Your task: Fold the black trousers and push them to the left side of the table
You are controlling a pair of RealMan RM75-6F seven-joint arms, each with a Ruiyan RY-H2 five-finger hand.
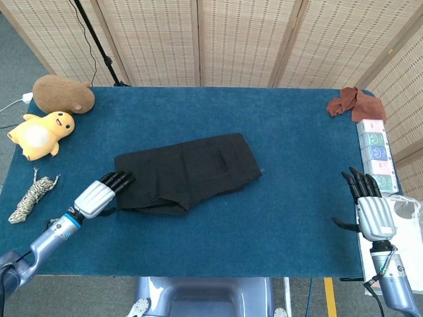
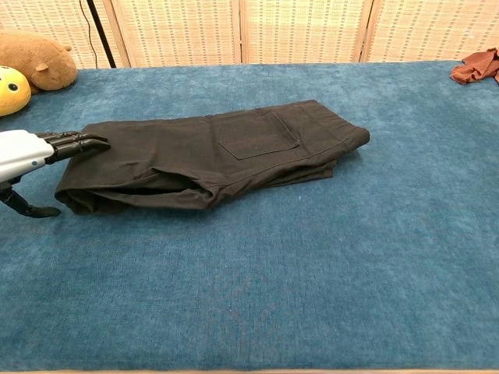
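Black trousers (image 1: 185, 172): partly folded into a bundle mid-table, lying just right of the left hand (image 1: 99, 195).

Left hand: fingers (image 2: 82, 144) extended together, holding nothing, tips at the bundle's near-left end; contact uncertain.

Right hand (image 1: 370, 208): spread, idle, well apart to the right.

Step, as judged: folding appears unfinished, grasping the left end pending. Next move likely calls for the left hand closing on the bundle's left end.
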